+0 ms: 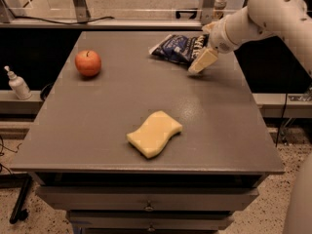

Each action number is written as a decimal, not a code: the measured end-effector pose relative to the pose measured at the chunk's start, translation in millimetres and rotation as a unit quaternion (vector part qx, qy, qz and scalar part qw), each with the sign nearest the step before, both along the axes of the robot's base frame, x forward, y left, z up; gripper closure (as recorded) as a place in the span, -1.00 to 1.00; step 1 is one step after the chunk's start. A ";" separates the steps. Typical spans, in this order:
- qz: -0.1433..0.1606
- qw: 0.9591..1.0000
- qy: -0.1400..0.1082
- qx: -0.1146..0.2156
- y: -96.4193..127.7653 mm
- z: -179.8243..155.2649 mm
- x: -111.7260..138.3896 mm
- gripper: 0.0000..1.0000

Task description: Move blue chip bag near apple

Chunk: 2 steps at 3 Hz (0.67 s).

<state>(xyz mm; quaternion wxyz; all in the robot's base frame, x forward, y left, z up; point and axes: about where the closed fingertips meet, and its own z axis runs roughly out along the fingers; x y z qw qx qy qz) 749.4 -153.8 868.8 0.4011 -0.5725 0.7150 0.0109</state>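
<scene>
The blue chip bag (pixel 179 48) lies flat at the far right of the grey table (pixel 97 130), dark blue foil with white lettering. The red-orange apple (pixel 88 63) stands at the far left of the table, well apart from the bag. My gripper (pixel 201 62) comes in from the right on a white arm and hangs low over the table, right at the bag's near right corner. One pale finger (pixel 204 60) shows, pointing down and left, with its tip close to the table surface. The bag is not held.
A pale yellow wavy sponge (pixel 154 133) lies near the table's front middle. A white pump bottle (pixel 17 83) stands on a lower shelf left of the table. Metal frame legs (pixel 79 2) rise behind the far edge. Drawers (pixel 146 204) sit under the tabletop.
</scene>
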 end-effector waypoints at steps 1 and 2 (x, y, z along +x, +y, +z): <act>-0.010 1.000 0.004 -0.009 -10.3 -8.7 11.0 -0.21; -0.019 1.000 0.003 -0.021 -21.0 0.7 8.8 0.25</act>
